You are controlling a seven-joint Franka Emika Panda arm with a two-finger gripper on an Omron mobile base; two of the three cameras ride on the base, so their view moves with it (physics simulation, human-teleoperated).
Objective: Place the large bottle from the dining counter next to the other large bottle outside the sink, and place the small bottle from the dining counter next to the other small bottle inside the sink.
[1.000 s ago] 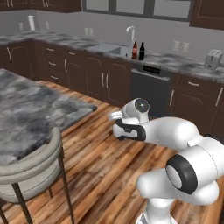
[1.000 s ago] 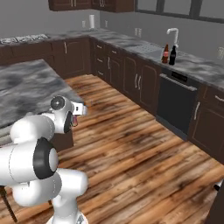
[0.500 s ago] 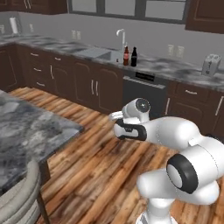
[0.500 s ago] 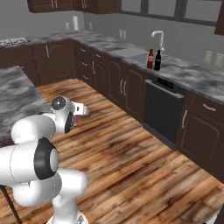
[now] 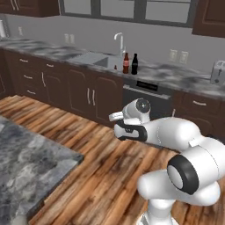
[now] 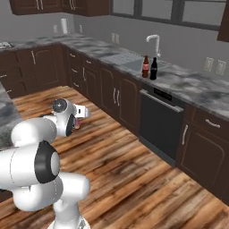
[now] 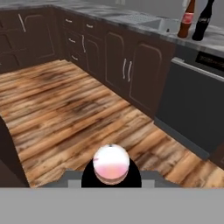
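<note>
Hand view: two-finger gripper [image 7: 111,175] clamped on the tiny pinkish white-topped bottle [image 7: 111,164]; a jolt while driving toward the grey sink [image 5: 94,58] could shake it loose.

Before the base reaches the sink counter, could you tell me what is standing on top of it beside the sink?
Two large bottles stand upright side by side on the counter, right of the sink below the faucet. The basin's inside is hidden.
</note>
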